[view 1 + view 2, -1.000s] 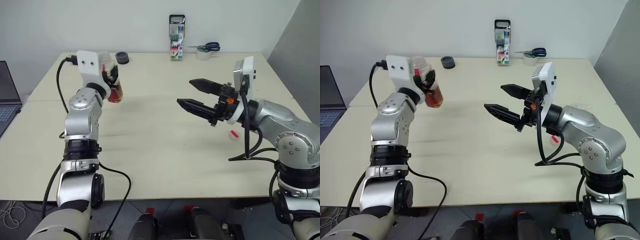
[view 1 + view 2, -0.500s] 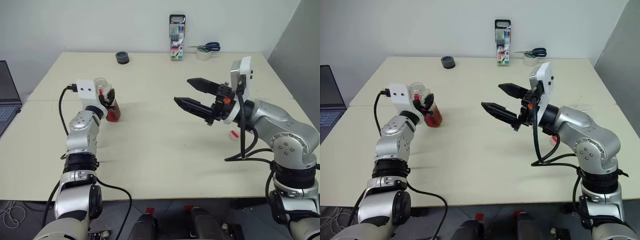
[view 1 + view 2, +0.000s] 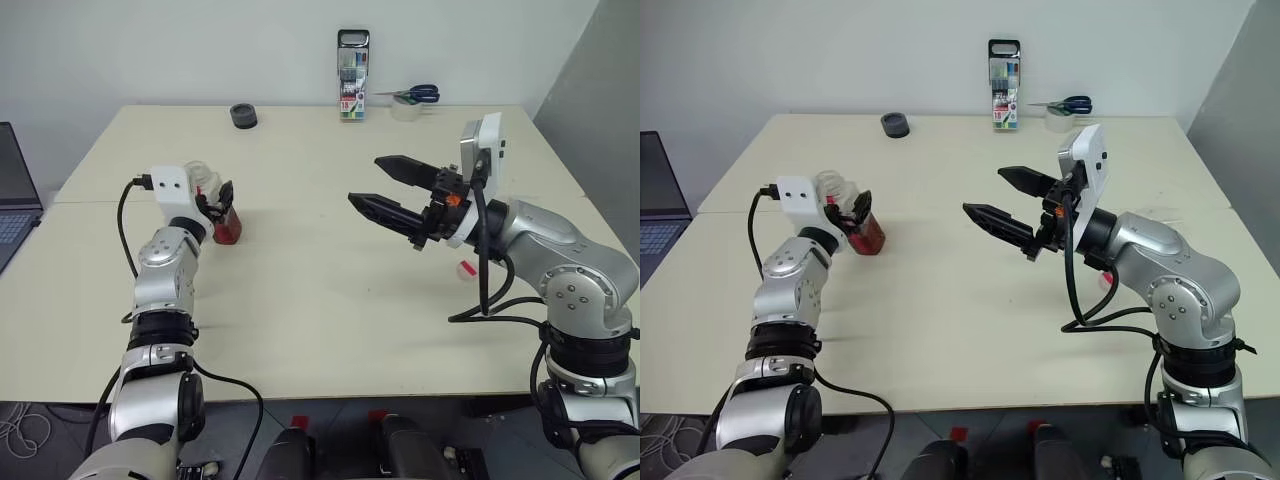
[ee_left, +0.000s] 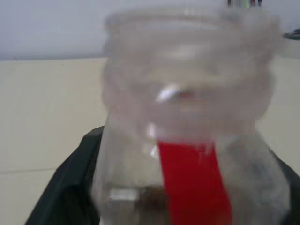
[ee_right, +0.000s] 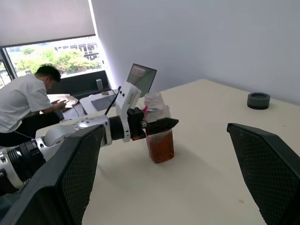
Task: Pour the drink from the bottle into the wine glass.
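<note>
Since the first earlier frame the left arm has come down: then the bottle (image 3: pixel 855 226) hung tilted above the surface in a closed grip, now it stands upright on the table (image 3: pixel 330 300) with the left gripper (image 3: pixel 854 210) around it. Its fingers (image 5: pixel 161 125) flank the bottle on both sides; in the right wrist view they look slightly parted from the plastic, though contact cannot be ruled out. Right arm unchanged.

Room: pale wall behind, grey panel on the right side. Table is cream, with a seam running across its left part. Laptop (image 3: pixel 15 195) sits on a neighbouring surface to the left.

Right gripper (image 3: pixel 392 191) hovers above mid-table, jaws spread wide with nothing between them, well apart from the bottle.

Small items beyond both jaws, at the far edge: marker pack (image 3: pixel 353 89), tape roll (image 3: pixel 405 109) with scissors (image 3: pixel 412 94) on it, dark round cap (image 3: pixel 242 115).

View differences: right wrist view alone gives a window and a person (image 5: pixel 26 101) seated at a desk. Left wrist view gives the bottle's open, capless neck close between the jaws, red label strip (image 4: pixel 194 180) below. The drink (image 5: pixel 161 146) fills only the bottle's lower part.
</note>
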Robot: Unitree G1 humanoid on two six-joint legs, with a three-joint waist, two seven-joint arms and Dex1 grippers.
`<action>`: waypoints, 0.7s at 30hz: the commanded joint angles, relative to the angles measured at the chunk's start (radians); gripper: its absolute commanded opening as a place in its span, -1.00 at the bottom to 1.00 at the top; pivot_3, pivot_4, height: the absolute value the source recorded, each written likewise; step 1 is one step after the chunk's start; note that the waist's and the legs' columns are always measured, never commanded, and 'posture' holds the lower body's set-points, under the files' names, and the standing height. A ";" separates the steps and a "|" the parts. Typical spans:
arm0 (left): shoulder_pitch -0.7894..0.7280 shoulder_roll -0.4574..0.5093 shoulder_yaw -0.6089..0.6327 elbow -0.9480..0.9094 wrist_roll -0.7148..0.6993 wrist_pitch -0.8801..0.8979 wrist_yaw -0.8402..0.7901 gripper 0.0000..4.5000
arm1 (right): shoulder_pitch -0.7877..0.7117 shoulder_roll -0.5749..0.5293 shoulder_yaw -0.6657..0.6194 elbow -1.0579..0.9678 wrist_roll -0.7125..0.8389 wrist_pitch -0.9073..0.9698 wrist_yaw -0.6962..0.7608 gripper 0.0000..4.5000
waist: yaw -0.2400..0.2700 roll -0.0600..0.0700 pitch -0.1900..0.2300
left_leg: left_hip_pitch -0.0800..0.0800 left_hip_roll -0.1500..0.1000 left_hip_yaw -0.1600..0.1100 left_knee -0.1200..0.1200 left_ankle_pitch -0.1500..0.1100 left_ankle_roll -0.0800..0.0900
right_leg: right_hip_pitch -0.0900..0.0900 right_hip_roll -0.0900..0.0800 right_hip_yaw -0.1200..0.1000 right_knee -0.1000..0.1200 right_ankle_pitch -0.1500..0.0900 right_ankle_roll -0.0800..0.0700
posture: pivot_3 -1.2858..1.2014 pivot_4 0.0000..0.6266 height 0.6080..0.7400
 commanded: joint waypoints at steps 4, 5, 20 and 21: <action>0.078 0.016 0.011 -0.167 -0.014 0.052 0.008 0.97 | 0.003 -0.004 -0.010 -0.021 -0.008 -0.020 0.001 1.00 | 0.000 0.000 0.000 | 0.000 0.000 0.000 0.000 0.000 0.000 | 0.000 0.000 0.000 0.000 0.000 0.000 | 0.03 -0.52 1.00; 0.086 0.013 0.009 -0.179 -0.012 0.060 0.010 0.97 | 0.005 -0.003 -0.010 -0.023 -0.008 -0.021 0.001 1.00 | 0.000 0.000 0.000 | 0.000 0.000 0.000 0.000 0.000 0.000 | 0.000 0.000 0.000 0.000 0.000 0.000 | 0.03 -0.52 1.00; 0.283 0.000 0.010 -0.469 -0.059 0.270 0.022 0.97 | 0.112 -0.002 -0.015 -0.090 -0.024 -0.029 -0.010 1.00 | -0.001 0.000 0.000 | 0.000 0.001 0.000 -0.001 0.000 0.000 | 0.000 0.000 0.001 -0.001 0.000 0.000 | 0.03 -0.52 1.00; 0.328 0.008 0.002 -0.527 -0.070 0.305 0.004 0.97 | 0.136 -0.002 -0.016 -0.101 -0.027 -0.030 -0.017 1.00 | -0.001 0.000 0.000 | 0.000 0.001 0.000 -0.001 0.000 0.000 | 0.000 0.000 0.001 -0.001 0.000 0.000 | 0.03 -0.52 1.00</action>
